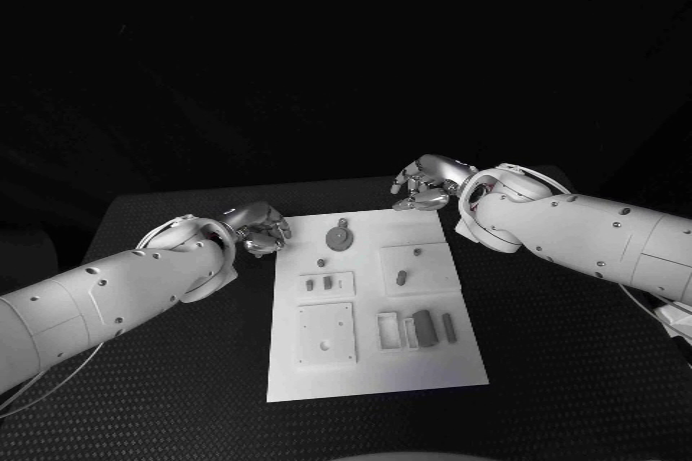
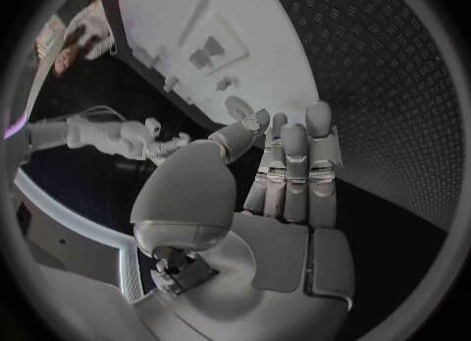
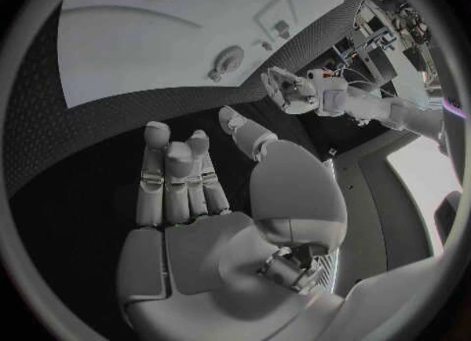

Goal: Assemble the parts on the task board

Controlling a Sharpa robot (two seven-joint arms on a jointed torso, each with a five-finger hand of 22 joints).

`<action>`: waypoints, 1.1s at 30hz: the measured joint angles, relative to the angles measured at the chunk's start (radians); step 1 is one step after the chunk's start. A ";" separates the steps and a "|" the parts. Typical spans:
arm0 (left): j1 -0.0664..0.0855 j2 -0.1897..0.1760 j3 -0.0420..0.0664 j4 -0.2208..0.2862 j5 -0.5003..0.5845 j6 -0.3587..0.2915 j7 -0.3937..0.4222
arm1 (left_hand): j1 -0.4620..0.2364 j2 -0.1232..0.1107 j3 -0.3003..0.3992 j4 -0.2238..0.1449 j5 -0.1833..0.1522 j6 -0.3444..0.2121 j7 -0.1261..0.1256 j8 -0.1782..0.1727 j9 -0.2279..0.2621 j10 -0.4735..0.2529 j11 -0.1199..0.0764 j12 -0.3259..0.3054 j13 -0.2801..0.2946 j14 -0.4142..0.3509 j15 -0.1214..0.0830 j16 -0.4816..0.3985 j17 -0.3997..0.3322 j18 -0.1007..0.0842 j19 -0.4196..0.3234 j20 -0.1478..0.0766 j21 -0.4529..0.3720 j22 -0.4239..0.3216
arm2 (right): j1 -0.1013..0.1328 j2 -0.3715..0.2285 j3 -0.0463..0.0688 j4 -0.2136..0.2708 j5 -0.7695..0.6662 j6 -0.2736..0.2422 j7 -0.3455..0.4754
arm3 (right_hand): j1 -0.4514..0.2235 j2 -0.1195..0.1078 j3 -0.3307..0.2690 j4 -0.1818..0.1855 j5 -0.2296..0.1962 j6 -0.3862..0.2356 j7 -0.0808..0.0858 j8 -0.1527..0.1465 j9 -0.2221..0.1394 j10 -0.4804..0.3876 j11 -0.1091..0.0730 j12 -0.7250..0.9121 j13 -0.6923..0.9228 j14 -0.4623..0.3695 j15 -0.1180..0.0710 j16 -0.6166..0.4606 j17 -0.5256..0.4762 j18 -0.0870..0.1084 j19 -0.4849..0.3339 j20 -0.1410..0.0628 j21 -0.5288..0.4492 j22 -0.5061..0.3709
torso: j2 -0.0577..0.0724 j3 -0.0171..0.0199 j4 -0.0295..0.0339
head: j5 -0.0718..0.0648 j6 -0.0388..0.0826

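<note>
The task board (image 1: 372, 301) lay flat on the black worktop (image 1: 173, 381), between the two robot hands. The left robot hand (image 1: 257, 228) hovered just beside the board's far left corner, fingers bent and side by side, holding nothing (palm bare in its wrist view). The right robot hand (image 1: 430, 184) hung just past the board's far right corner, fingers likewise loose and gripping nothing. A round grey part (image 1: 339, 237) lay on the board between both hands, nearer the left one. Several rectangular grey parts (image 1: 420, 328) sat in recesses farther from both hands, toward the robot.
</note>
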 measured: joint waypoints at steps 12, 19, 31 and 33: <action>0.014 -0.095 0.012 0.089 0.450 -0.003 0.101 | -0.110 0.005 -0.091 0.001 0.000 -0.019 0.006 0.009 0.020 -0.048 0.032 0.000 0.002 -0.132 0.037 -0.202 -0.093 0.000 -0.156 0.038 -0.162 -0.078 | -0.021 -0.068 -0.005 0.078 -0.096 0.007 0.007 | 0.031 0.009 0.019 -0.038 0.000 0.019 0.019 0.028 0.013 0.053 0.042 -0.584 -0.453 0.041 0.035 -0.040 -0.024 0.001 0.012 0.010 -0.030 0.005 | 0.000 -0.0017 0.0046 | -0.006 0.005; 0.014 -0.121 0.012 0.121 0.594 0.032 0.155 | -0.122 0.017 -0.095 -0.009 0.000 -0.028 -0.003 0.016 0.034 -0.057 0.041 0.000 -0.006 -0.199 0.097 -0.432 -0.163 0.015 -0.277 0.092 -0.238 -0.216 | -0.034 -0.110 -0.028 0.115 -0.205 0.013 0.006 | 0.041 0.011 0.019 -0.038 0.000 0.039 0.014 0.042 0.014 0.103 0.046 -0.677 -0.529 0.052 0.039 -0.040 -0.028 -0.008 0.026 0.003 -0.035 0.007 | 0.000 -0.0035 0.0033 | -0.004 0.009; 0.013 -0.128 0.012 0.128 0.678 0.054 0.191 | -0.122 0.018 -0.099 -0.013 0.000 -0.036 0.005 0.016 0.036 -0.063 0.046 0.000 -0.016 -0.190 0.105 -0.484 -0.150 0.006 -0.282 0.097 -0.238 -0.261 | -0.068 -0.128 -0.050 0.151 -0.371 0.015 -0.019 | 0.051 0.001 0.019 -0.038 0.000 0.011 0.008 0.031 -0.007 0.106 0.066 -0.787 -0.609 0.092 0.056 -0.044 -0.033 -0.007 0.039 0.002 -0.060 0.007 | 0.000 -0.0031 0.0012 | -0.002 0.012; 0.013 -0.128 0.012 0.128 0.684 0.054 0.192 | -0.122 0.018 -0.101 -0.016 0.000 -0.049 0.019 0.016 0.036 -0.072 0.048 0.000 -0.020 -0.188 0.108 -0.496 -0.144 0.006 -0.282 0.097 -0.238 -0.271 | -0.076 -0.123 -0.052 0.148 -0.394 0.015 -0.025 | 0.051 0.001 0.019 -0.038 0.000 0.012 0.003 0.031 -0.012 0.106 0.066 -0.806 -0.628 0.102 0.054 -0.044 -0.033 -0.007 0.041 0.003 -0.061 0.007 | 0.000 -0.0028 0.0010 | -0.002 0.013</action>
